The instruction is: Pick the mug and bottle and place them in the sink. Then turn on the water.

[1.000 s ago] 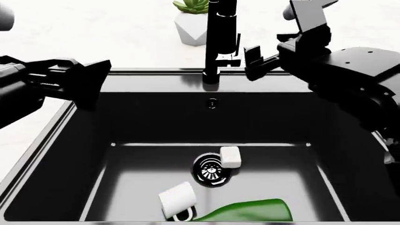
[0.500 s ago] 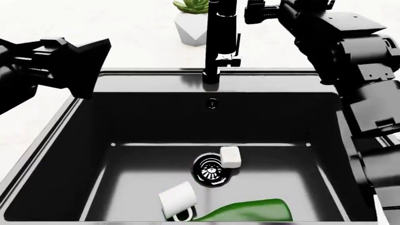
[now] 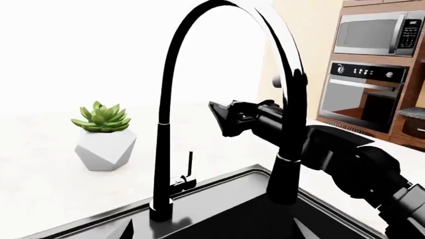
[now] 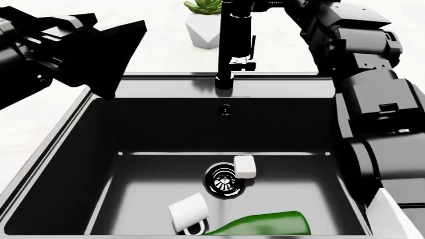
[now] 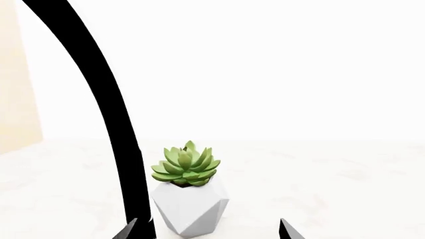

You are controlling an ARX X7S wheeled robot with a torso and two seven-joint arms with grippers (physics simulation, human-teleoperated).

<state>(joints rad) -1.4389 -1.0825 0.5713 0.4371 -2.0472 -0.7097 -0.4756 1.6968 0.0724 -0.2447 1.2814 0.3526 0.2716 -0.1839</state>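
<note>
The sink [image 4: 79, 149] fills the middle of the head view, a black basin with a steel rim. On its floor, the mug [image 4: 189, 213] lies tipped on its side at about 7 o'clock from the drain [image 4: 224, 180], its handle toward the near edge. The bottle [image 4: 269, 224] lies flat just beside the mug, at 5 o'clock from the drain, partly cut off by the near edge of the view; the two look to be touching or nearly so. A small white block [image 4: 244, 166] rests at the drain's 1 o'clock edge.

The faucet [image 4: 234, 45] stands at the 12 o'clock rim of the sink. No stream of water shows below the spout. The planter [image 4: 202, 22] sits on the counter [image 4: 159, 45] behind the faucet, at about 11 o'clock from its base.

The left gripper [image 4: 113, 55] hangs over the counter and rim at the basin's 10 o'clock corner. Its fingertips barely show at the edge of the left wrist view, apart and holding nothing.

The right gripper [image 3: 222, 117] is raised beside the faucet's arch, seen from the left wrist camera past the spout pipe. In the right wrist view its two fingertips [image 5: 129, 230] stand well apart, empty, with the planter between them in the distance.

A wall oven [image 3: 362, 97] and microwave [image 3: 378, 34] show in the background.
</note>
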